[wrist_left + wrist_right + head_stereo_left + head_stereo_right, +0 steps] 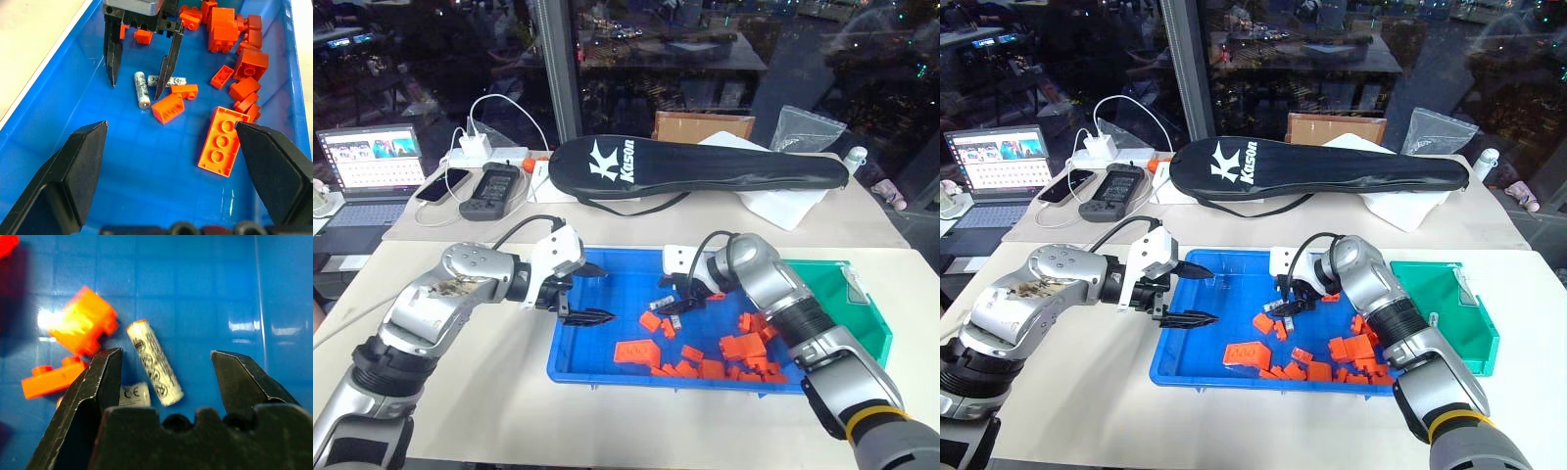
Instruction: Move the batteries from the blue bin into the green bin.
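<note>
Two batteries lie on the floor of the blue bin (607,368), among orange bricks (744,348). One battery (154,363) is a white printed cylinder in full sight, and the other battery (134,394) is partly hidden behind a finger. My right gripper (166,354) points down over them, open, its fingers on either side of the white battery (142,89) without touching it. My left gripper (607,294) hovers open and empty over the bin's left end. The green bin (871,328) stands against the blue bin's right side.
Orange bricks crowd the blue bin's right half and front. A black racket bag (695,166), a laptop (367,166), a phone, a controller (491,188) and a charger lie on the table behind. A clear plastic piece (852,284) leans in the green bin.
</note>
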You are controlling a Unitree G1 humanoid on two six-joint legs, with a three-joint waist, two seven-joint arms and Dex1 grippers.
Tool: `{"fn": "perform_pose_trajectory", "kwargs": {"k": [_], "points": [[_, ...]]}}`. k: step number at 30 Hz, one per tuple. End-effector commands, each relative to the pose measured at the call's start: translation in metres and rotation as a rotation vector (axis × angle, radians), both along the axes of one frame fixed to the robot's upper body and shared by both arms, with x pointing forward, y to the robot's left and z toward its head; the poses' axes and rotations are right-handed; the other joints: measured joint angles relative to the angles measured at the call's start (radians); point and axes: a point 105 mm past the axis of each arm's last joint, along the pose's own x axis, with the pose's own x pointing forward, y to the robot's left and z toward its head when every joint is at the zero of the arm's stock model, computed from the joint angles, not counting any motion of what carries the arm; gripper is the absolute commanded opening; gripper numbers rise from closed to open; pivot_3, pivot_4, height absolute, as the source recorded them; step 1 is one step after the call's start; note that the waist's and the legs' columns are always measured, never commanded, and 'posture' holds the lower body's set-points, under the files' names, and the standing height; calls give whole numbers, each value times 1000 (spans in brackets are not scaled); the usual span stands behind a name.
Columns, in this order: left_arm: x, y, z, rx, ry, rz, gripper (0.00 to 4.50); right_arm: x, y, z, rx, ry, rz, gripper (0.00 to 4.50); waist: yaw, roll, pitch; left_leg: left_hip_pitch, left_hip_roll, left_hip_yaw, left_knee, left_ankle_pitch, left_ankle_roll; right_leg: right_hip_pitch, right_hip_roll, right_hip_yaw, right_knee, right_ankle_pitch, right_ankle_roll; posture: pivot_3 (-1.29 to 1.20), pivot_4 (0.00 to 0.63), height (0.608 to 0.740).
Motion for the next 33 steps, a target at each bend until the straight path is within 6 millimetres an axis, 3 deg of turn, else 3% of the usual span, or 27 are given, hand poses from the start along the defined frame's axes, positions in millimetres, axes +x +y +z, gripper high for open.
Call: {"fn": "perform_pose_trajectory", "kwargs": {"k": [1,4,5,8,11,15,19,21,24,26,30,33], "points": [[-3,-4,9,-1,-49,-19,4500,0,-1,-2,-16,-13,16,2635,0,0,0,0,0,0,0,0,0,0,0,0,0,0,0,0,150,720],[-3,-2,9,1,-47,-16,4500,-1,0,0,-1,-2,21,1690,0,0,0,0,0,0,0,0,0,0,0,0,0,0,0,0,150,720],[-3,-2,8,1,-44,-17,4500,-2,1,3,10,0,25,1072,0,0,0,0,0,0,0,0,0,0,0,0,0,0,0,0,150,720],[-3,-3,9,-2,-43,-20,4500,-3,1,15,55,-19,24,238,0,0,0,0,0,0,0,0,0,0,0,0,0,0,0,0,150,720],[-2,-5,10,-15,-39,-31,4500,-2,-5,41,120,-54,-12,229,1,0,0,-1,0,0,0,0,0,0,0,0,0,0,0,0,150,720],[1,-10,15,-54,-34,-51,4500,-7,-38,84,169,-96,-118,229,13,0,0,-2,0,0,0,0,0,-1,0,0,0,0,0,0,150,720],[3,-20,21,-103,-21,-90,4500,-9,-99,122,130,-204,-335,229,28,0,0,-1,0,0,0,0,0,-1,0,0,-1,-1,1,0,150,720],[3,-27,24,-128,-14,-122,4500,-15,-145,132,57,-258,-484,229,32,0,0,-2,0,0,0,0,0,-1,0,-1,-1,-2,2,0,150,720],[6,-32,25,-133,-12,-148,4500,-31,-192,135,-11,-260,-641,229,38,0,0,-2,0,0,-1,0,0,-1,-1,-1,-3,-2,3,0,150,720],[7,-34,25,-130,-12,-157,4500,-40,-210,131,-49,-251,-695,229,30,0,0,-2,0,0,-2,0,0,-1,-1,-1,-4,-2,3,0,150,720],[9,-35,23,-121,-15,-167,4500,-49,-236,113,-122,-240,-784,229,5,1,0,0,0,0,-3,0,0,-1,0,0,-3,-2,2,0,150,720],[10,-35,22,-116,-16,-165,4500,-55,-239,98,-129,-199,-805,229,-4,1,-1,0,0,0,-2,0,0,0,0,0,-2,-2,3,0,150,720]]}}
